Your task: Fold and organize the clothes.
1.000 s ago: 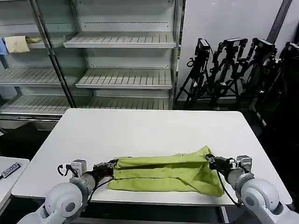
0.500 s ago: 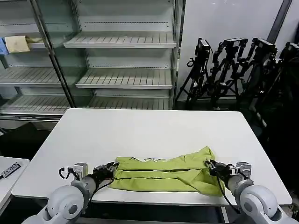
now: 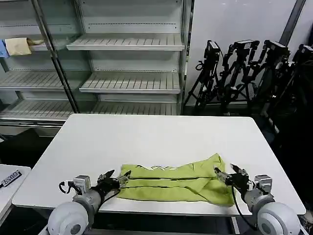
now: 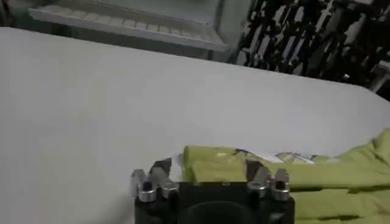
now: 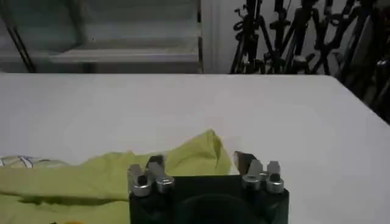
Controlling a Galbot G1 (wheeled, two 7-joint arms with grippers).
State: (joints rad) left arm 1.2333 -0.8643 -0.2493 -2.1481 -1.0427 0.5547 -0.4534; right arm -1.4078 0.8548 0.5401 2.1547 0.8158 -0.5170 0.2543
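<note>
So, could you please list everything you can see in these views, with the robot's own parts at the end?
T-shirt: one, lime, folded into a long band along the table's near edge, a bit of white print showing at its far fold.
Table: one, white, in front of the robot.
Shelving: pale grey racks, behind the table.
Cloths: one cream-yellow, one blue, on a shelf at far left.
Tripods: several, black, at back right.
Left gripper: one, black, open, at the shirt's left end.
Right gripper: one, black, open, at the shirt's right end.
</note>
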